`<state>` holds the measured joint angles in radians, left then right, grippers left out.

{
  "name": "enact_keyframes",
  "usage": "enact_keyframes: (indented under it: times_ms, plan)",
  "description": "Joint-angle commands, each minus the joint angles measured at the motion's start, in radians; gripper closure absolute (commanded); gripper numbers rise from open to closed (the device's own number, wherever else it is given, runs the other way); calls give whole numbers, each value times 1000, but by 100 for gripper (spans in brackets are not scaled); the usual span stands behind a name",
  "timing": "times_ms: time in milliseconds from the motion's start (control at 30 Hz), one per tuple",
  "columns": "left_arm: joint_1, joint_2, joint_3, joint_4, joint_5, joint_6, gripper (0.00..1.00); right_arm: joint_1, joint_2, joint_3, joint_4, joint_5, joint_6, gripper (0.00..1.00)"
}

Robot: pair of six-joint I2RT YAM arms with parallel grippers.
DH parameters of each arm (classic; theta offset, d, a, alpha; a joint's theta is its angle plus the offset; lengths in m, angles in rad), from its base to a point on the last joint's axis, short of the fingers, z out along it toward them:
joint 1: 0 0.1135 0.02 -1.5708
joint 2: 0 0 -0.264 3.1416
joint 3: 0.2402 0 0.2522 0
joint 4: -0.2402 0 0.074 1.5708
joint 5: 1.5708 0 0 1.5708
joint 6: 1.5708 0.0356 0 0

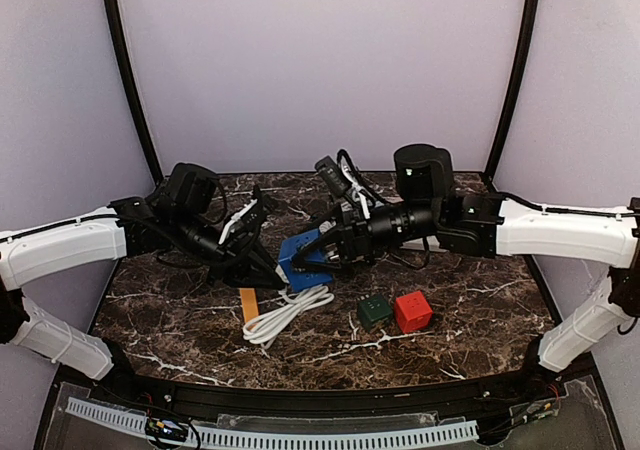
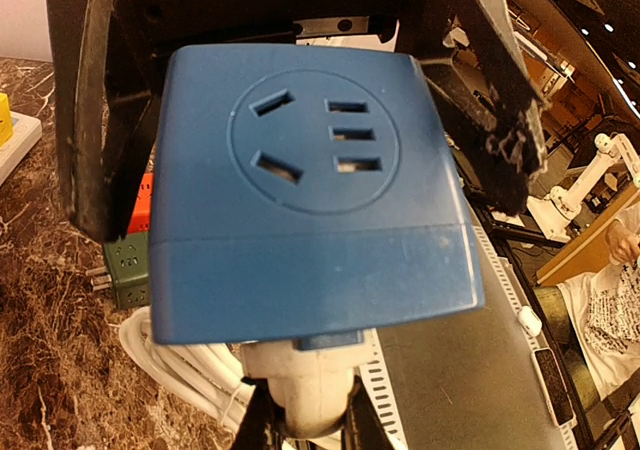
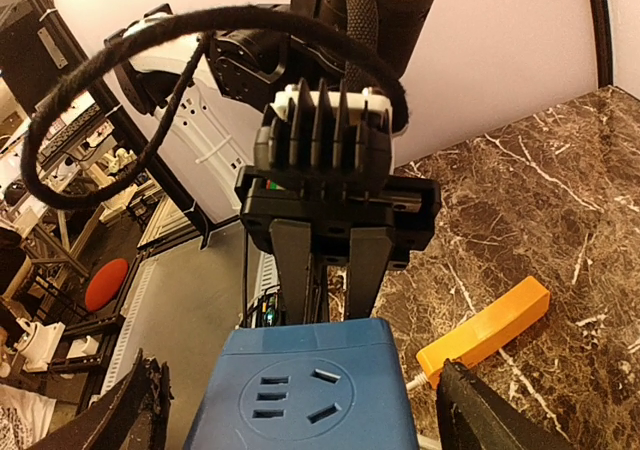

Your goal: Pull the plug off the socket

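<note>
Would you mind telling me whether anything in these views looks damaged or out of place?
One thing: in the left wrist view, the dark finger to the right of the blue socket has a ragged, flaking edge, as though its covering is worn. Nothing else stands out.

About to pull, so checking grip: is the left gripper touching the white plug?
Touching. Left wrist view: left gripper pinches the white plug from both sides.
</note>
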<state>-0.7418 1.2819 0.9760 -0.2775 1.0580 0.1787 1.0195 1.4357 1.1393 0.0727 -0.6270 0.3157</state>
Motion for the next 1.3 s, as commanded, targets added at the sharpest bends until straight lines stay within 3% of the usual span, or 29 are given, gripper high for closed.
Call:
enact_keyframes:
  times_ms: [0, 133, 300, 500, 833, 1267]
  plan:
    - [-1, -21, 33, 58, 52, -9, 99, 9, 30, 11, 3, -53, 9, 14]
    - [0, -21, 33, 61, 56, -13, 99, 11, 39, 7, 5, -64, 16, 14]
    - [0, -20, 32, 63, 56, -15, 99, 12, 46, 14, 8, -74, 21, 29]
    - [-1, -23, 20, 92, 50, -38, 99, 13, 61, 11, 27, -105, 38, 39]
    - [-1, -41, -2, 125, 5, -48, 99, 6, 31, -19, 70, -68, 66, 99]
    - [1, -37, 25, 40, -23, 22, 99, 3, 7, -21, 100, -297, 74, 100]
